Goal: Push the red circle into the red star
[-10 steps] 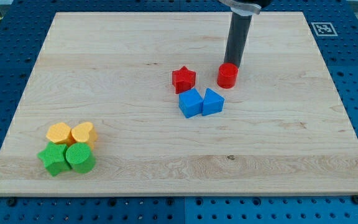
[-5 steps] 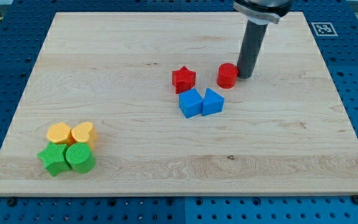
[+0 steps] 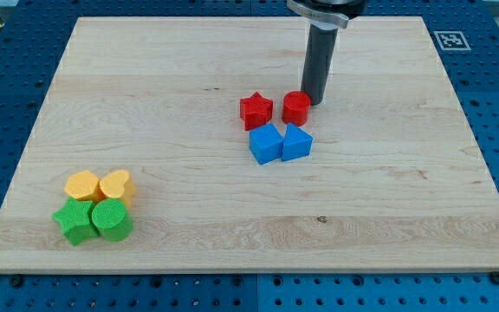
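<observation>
While the push is in hand, my tip (image 3: 314, 103) is set against the red circle (image 3: 296, 107) on its right; no jaws are fitted. A narrow gap to the red star (image 3: 255, 110), leftward, is yet to be closed by a short leftward push.

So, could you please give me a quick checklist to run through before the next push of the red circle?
1. My tip sits against the view's right side of the red circle: ok.
2. Red star lies to the view's left, in line with the push: ok.
3. Gap between circle and star has no block in it: ok.
4. Circle touches the star: not ok, a small gap shows.
5. Blue blocks just below stay out of the circle's path: cannot tell, they sit very close.
</observation>
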`<state>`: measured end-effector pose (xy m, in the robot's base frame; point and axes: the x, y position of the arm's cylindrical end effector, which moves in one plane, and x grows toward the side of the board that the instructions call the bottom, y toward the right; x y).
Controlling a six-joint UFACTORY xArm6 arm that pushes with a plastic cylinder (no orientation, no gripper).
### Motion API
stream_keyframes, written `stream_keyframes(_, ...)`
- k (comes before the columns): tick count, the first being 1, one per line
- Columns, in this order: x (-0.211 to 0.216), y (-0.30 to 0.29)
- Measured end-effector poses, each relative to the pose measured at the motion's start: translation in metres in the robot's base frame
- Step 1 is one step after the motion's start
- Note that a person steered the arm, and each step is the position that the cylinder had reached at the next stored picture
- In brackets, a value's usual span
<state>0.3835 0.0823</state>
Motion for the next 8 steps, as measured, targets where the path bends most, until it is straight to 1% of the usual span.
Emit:
stream_keyframes(4, 0.012, -0.007)
stream_keyframes(6, 0.012, -0.031)
stream_keyframes(7, 0.012, -0.031)
stream_keyframes(8, -0.013, -0.028)
